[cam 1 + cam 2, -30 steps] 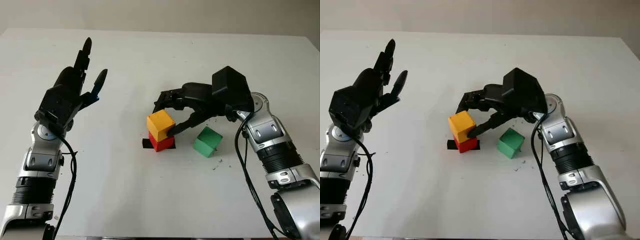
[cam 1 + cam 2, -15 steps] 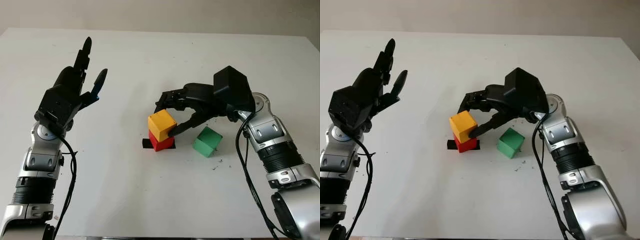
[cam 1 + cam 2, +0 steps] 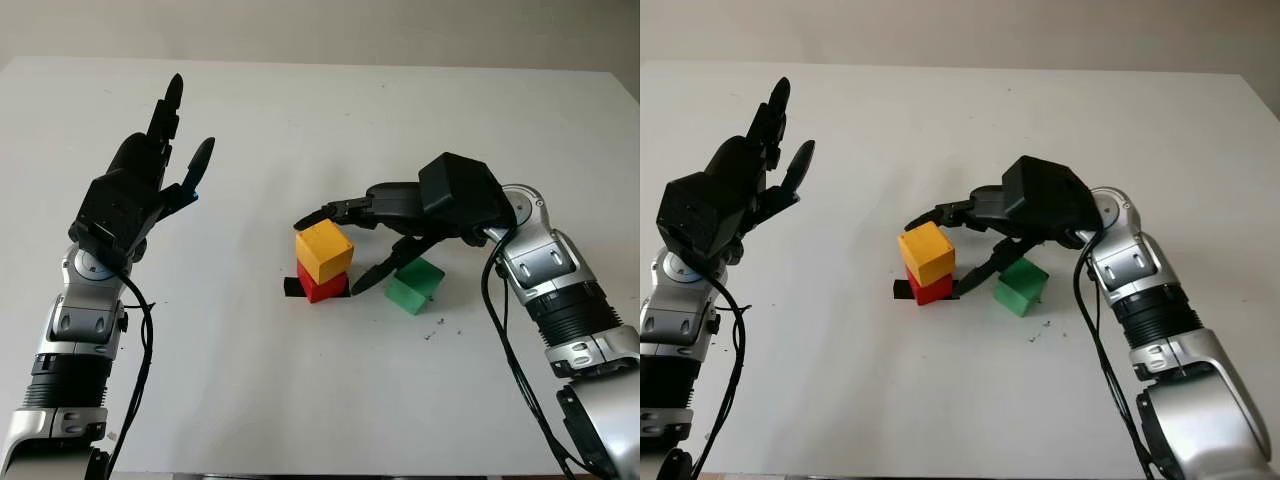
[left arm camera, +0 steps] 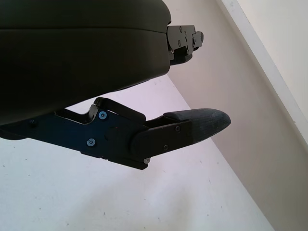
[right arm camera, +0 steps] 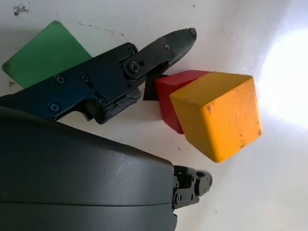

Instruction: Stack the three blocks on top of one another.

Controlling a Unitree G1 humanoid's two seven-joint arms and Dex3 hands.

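a white table [image 3: 320, 400] is seen spread under the whole scene. two arms are brought in from the near edge. the left arm is raised at the near left, its forearm upright, and the left hand [image 3: 140, 190] is held well above the table with nothing in it, the fingers [image 3: 172, 100] pointed up and away and kept spread; in the left wrist view one finger [image 4: 192, 127] is seen stretched out straight over bare table.

the right arm is bent in from the near right, its silver forearm angled toward the middle, and the right hand [image 3: 420, 205] is held low and level beside the blocks. its fingers are opened around the stack without touching it: one upper finger [image 3: 330, 212] is reached over the far side of the yellow block, and the lower finger [image 3: 385, 270] is pointed down between the stack and the green block. nothing is pinched.

the green block [image 3: 415, 283] is set on the table just right of the stack, partly under the right hand, apart from the other two. the yellow block [image 3: 322, 250] is placed on top of the red block [image 3: 320, 285], turned a little against it, near the table's middle. a small black mark [image 3: 292, 288] is seen on the table under the red block.
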